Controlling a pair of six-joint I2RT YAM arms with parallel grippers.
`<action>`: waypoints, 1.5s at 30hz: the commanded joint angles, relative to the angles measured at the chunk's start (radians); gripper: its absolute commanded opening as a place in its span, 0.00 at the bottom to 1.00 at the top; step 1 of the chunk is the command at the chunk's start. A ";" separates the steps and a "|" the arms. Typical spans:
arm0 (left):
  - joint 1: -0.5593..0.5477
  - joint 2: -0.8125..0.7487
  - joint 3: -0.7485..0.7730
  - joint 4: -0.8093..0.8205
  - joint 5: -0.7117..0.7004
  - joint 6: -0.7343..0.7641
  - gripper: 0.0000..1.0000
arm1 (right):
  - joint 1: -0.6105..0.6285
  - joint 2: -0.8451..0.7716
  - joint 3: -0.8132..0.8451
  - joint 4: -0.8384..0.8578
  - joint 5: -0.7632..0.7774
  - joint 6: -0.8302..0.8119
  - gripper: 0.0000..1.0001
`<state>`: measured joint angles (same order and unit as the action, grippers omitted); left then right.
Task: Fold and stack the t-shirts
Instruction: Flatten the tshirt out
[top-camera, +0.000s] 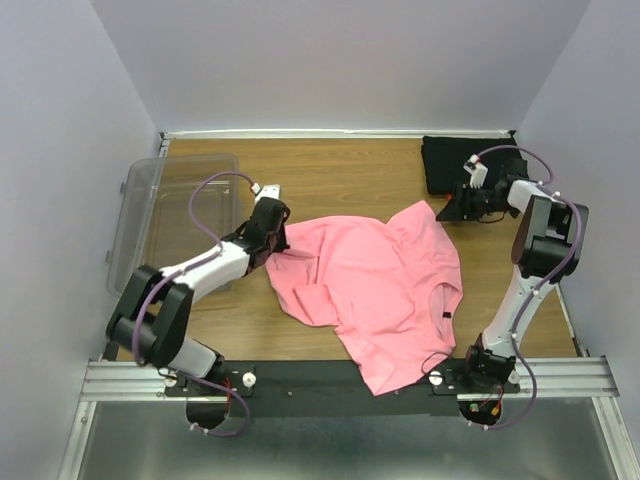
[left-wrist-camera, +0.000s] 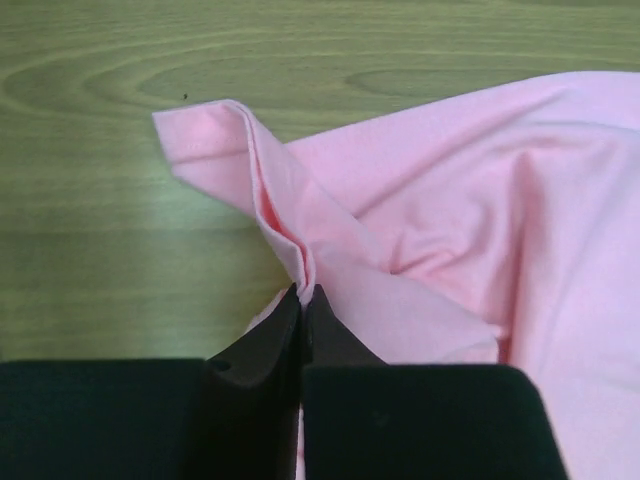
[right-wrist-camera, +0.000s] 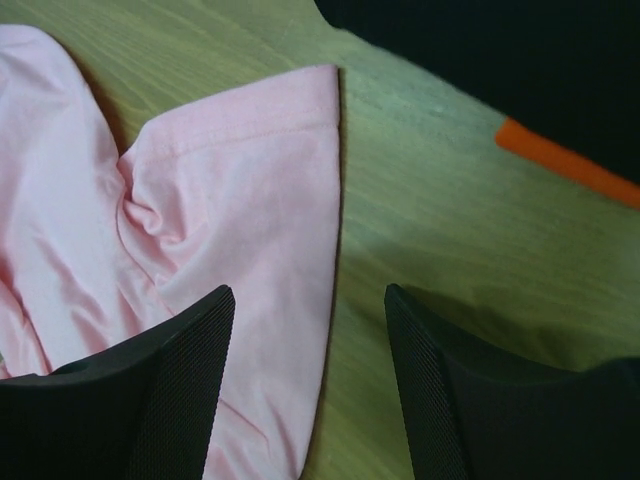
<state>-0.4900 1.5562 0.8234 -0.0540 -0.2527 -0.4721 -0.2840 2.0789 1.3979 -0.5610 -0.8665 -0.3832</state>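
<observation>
The pink t-shirt (top-camera: 380, 290) lay crumpled mid-table (top-camera: 340, 180), the left hand (left-wrist-camera: 303, 300) pinched shut on a raised fold at the shirt's left corner and the right hand (right-wrist-camera: 310, 300) open, jaws either side of the shirt's far-right hemmed edge.

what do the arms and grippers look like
The left arm and right arm have white links, bulky black joints and a thin lilac cable looping alongside each. The left gripper and right gripper are black with two wedge-shaped fingers; the right one's fingers show a fine mesh texture.
</observation>
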 joint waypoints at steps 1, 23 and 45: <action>0.005 -0.151 -0.072 0.003 0.075 -0.054 0.06 | 0.063 0.052 0.061 0.012 0.072 0.043 0.69; 0.018 -0.334 -0.291 0.034 0.193 -0.158 0.07 | 0.155 0.061 0.121 0.042 0.230 0.076 0.00; 0.011 -0.516 -0.397 0.031 0.257 -0.235 0.56 | 0.129 -0.118 -0.091 0.087 0.365 0.009 0.01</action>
<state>-0.4778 1.1114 0.4320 -0.0284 0.0177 -0.6853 -0.1501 2.0037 1.3403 -0.4740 -0.5129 -0.3412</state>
